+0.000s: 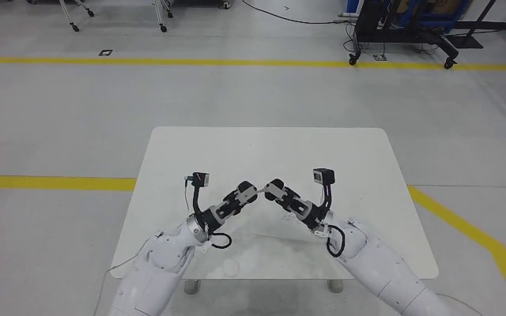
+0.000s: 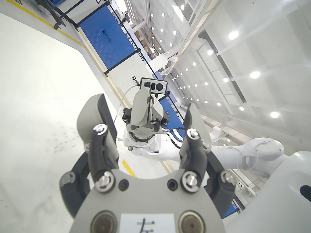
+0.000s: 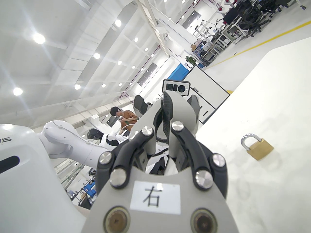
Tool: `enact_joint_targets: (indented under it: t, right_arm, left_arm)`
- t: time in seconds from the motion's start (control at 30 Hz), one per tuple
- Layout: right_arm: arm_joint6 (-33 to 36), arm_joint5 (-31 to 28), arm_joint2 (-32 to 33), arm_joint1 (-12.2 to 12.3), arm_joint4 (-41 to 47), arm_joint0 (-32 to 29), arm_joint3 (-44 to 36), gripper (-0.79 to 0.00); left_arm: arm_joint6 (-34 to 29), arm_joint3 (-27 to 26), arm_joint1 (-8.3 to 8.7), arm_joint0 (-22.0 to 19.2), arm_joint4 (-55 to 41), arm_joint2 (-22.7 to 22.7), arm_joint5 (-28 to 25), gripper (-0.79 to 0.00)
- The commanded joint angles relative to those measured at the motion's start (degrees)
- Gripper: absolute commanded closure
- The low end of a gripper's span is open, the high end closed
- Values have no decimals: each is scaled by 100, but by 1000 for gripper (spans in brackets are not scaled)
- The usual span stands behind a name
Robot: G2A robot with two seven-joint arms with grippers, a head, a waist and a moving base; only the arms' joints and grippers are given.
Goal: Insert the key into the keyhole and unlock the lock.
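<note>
The two arms meet over the middle of the white table (image 1: 316, 150), and the left gripper (image 2: 145, 104) and the right gripper (image 3: 167, 105) point at each other, very near. The left gripper's fingers (image 2: 103, 112) are wide apart with nothing in them. The right gripper's fingers (image 3: 181, 112) are pressed together, and I cannot tell if something small is pinched there; the little gold padlock (image 3: 258, 147) with a silver loop lies flat on the table, well below the right gripper and not touching it.
</note>
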Motion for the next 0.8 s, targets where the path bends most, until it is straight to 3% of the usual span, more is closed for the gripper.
enact_joint_targets:
  t: [0.0,0.6,0.77]
  right_arm:
    - [131,70,7,-7,102,15,23,0]
    - [915,326,141,-79,734,-80,100,0]
    - [995,347,204,-98,750,-120,106,0]
  left_arm:
    - [19,16,2,-7,71,11,-3,-363]
    - [25,79,25,-68,539,137,-170,-120]
    - [143,81,28,-64,662,152,-169,0]
